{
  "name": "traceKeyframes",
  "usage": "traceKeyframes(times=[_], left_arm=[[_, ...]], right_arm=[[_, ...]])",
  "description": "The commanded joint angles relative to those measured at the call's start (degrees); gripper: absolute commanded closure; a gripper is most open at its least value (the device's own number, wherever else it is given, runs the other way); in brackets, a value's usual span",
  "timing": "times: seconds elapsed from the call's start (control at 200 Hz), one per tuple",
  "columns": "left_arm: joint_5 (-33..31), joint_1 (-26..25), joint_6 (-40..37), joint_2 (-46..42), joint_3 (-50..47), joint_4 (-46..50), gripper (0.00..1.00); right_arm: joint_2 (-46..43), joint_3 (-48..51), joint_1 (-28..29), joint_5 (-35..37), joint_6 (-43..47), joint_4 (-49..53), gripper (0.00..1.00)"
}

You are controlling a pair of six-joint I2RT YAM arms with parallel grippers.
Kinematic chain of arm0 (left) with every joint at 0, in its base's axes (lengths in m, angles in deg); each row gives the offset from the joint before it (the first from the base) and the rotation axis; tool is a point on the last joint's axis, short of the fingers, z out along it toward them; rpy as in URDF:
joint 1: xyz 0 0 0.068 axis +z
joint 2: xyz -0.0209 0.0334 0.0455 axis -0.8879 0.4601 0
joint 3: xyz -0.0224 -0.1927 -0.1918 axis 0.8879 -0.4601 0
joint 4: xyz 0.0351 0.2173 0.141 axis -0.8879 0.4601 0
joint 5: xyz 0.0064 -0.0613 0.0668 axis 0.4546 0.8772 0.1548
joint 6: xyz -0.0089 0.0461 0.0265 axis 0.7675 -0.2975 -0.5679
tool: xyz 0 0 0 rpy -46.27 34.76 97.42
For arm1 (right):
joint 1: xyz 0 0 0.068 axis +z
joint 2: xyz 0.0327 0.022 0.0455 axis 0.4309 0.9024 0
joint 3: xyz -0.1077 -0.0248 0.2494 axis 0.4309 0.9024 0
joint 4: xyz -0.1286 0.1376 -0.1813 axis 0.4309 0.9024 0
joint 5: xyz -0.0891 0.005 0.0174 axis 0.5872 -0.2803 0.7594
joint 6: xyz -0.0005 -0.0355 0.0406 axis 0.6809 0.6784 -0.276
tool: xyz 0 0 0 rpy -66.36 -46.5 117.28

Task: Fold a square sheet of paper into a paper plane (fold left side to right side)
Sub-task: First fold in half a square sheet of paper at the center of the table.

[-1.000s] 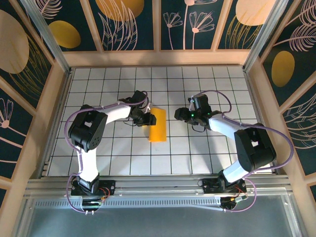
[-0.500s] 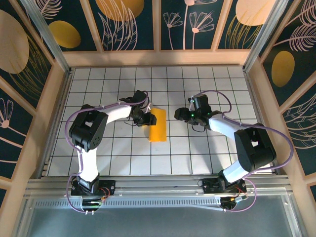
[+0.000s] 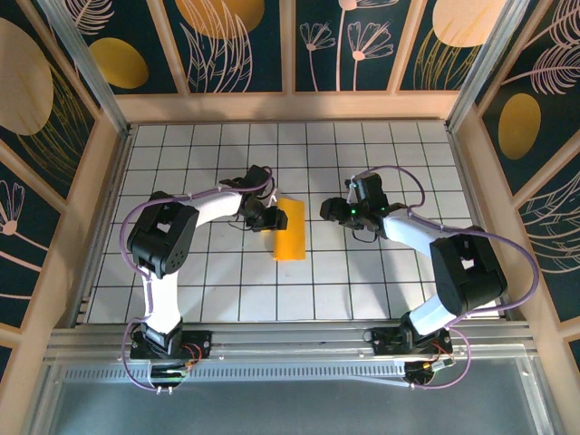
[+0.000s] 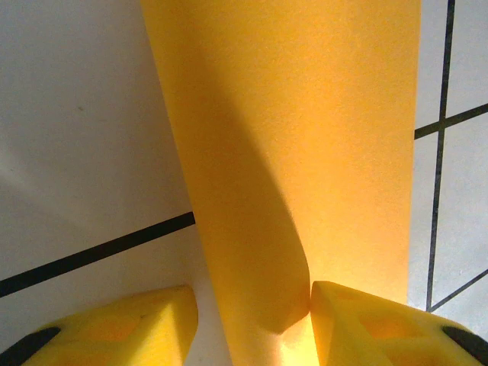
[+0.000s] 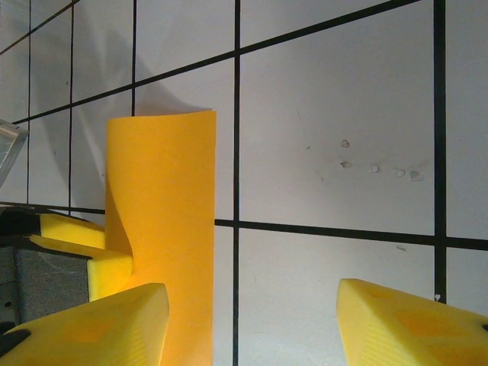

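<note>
Nothing moved: my left gripper (image 4: 253, 293) and right gripper (image 5: 252, 293) stay spread; the thin orange-yellow paper sheet (image 3: 290, 240) lies folded, crease seemingly unpressed.

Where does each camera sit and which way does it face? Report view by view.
Top external: fixed overhead behind the bases, looking down at the table; left arm and right arm show.
Left wrist: on the left arm, facing down at the paper between the fingers of the left pincer.
Right wrist: on the right arm, facing the table; right pincer open, a left pincer finger at left.
Shared: all see the paper.
</note>
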Motion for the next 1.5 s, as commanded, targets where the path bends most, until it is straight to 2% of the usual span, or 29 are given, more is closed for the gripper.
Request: traceKeyframes(times=[0.0,1.496], left_arm=[[-4.8,-1.1,-1.2,6.4,-2.1,-0.3,0.53],[-6.4,-1.2,-1.7,6.6,-2.3,0.6,0.52]], right_arm=[[-1.1,0.4,0.0,-1.1,0.1,-1.4,0.40],[1.6,-1.7,2.1,-2.0,0.3,-1.4,0.40]])
